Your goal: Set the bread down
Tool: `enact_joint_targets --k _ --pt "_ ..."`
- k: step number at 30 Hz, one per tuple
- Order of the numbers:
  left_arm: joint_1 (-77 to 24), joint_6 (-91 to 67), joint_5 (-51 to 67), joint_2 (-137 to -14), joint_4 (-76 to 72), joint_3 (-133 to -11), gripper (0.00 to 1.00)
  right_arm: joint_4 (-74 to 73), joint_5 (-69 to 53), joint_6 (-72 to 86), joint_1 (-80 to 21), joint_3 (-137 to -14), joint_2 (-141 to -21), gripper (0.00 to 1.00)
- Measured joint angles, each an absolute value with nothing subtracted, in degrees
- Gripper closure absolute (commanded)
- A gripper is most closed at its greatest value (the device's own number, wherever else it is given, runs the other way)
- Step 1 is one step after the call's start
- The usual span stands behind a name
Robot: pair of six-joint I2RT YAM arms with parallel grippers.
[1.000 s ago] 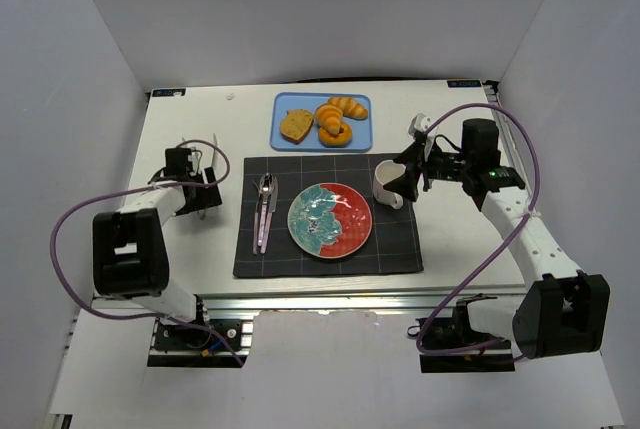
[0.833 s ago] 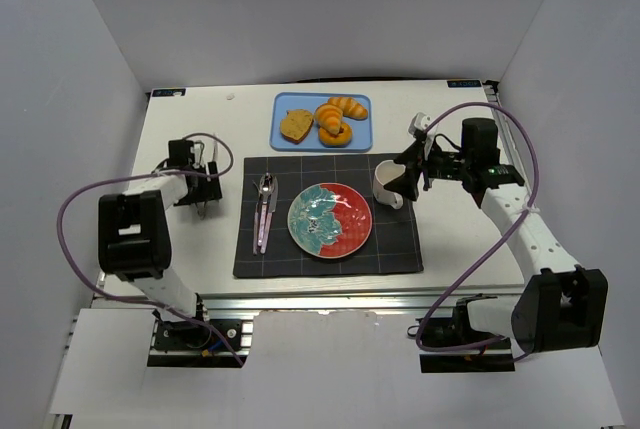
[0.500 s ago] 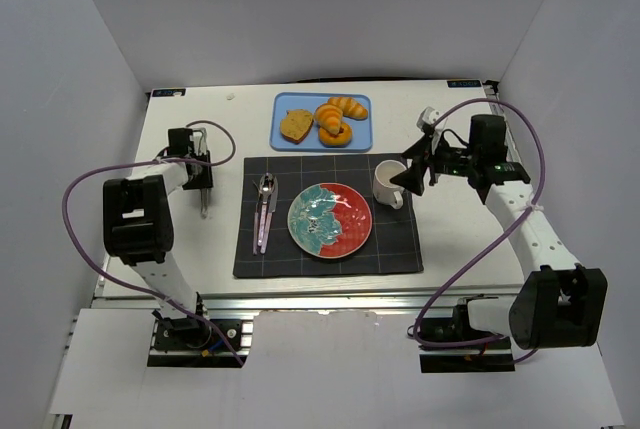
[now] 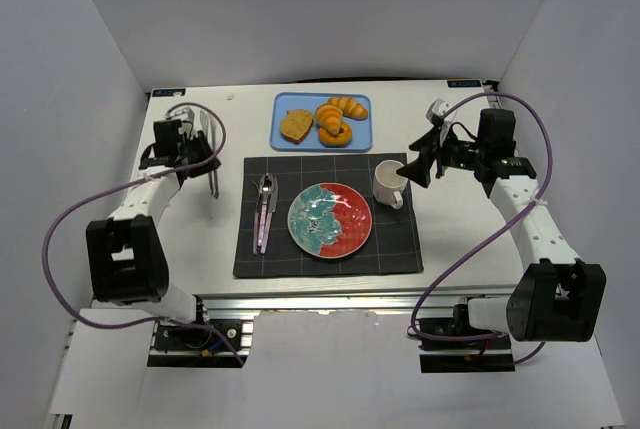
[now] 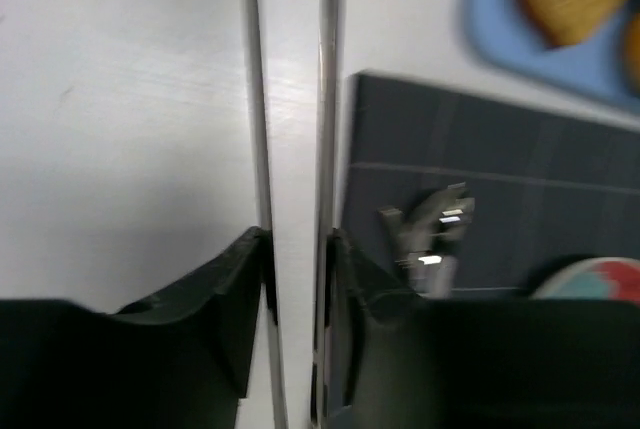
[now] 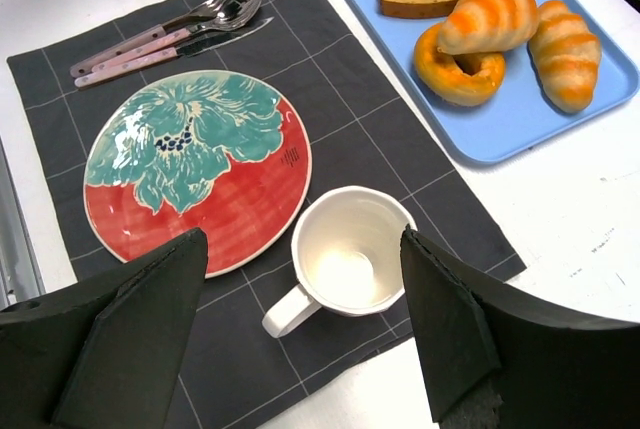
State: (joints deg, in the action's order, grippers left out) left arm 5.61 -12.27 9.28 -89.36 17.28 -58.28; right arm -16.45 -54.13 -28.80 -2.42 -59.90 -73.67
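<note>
Top external view shows the bread on the blue tray, up-right of the left fingers, narrowly parted and holding metal tongs; right fingers, spread empty, sit farther off.

I get bright, even overhead light with soft shadows on the worktop. My left wrist view is smeared and out of focus. The right wrist view is crisp, its dark tool unlit.

Top cam overhead, wrist cams close, all sharing placemat
</note>
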Motion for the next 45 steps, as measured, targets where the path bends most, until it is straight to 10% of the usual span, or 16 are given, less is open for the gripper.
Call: enact_joint_targets --k 45 --pt "-8.8 -30.6 19.2 -103.7 17.5 -75.7 0.48 -13.1 -57.4 -25.9 2.3 -59.1 -73.7 0.17"
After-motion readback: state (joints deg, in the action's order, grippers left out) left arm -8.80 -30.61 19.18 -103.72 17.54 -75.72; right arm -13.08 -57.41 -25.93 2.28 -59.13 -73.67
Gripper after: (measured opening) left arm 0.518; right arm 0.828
